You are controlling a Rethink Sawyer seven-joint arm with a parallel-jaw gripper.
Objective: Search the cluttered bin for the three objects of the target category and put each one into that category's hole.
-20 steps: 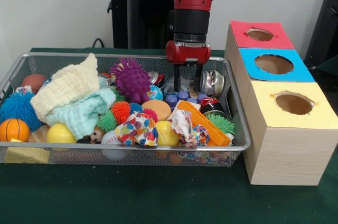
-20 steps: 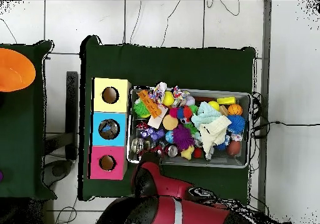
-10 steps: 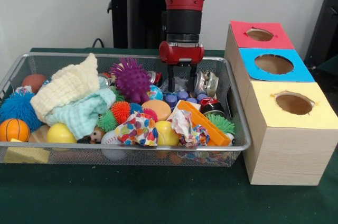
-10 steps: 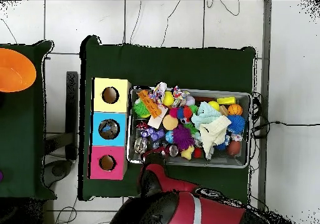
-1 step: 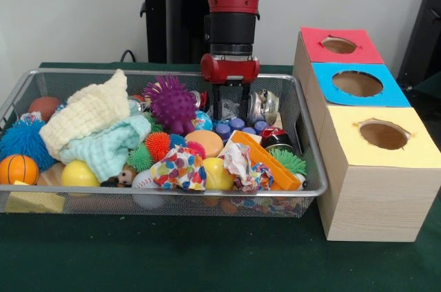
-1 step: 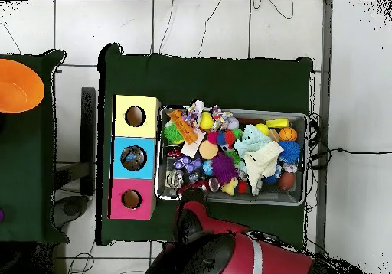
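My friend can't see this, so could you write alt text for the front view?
A red robot arm moves its open gripper sideways in a wire bin crammed with balls, cloths and toys, beside a purple spiky ball. Right of the bin, a wooden box has red, blue and yellow holes.

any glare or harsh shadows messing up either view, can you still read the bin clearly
Front view: even light, soft shadows, small glints on the crushed can beside the pincer; bin contents read clearly. Overhead view: the arm covers the bin's near edge; items look tiny.
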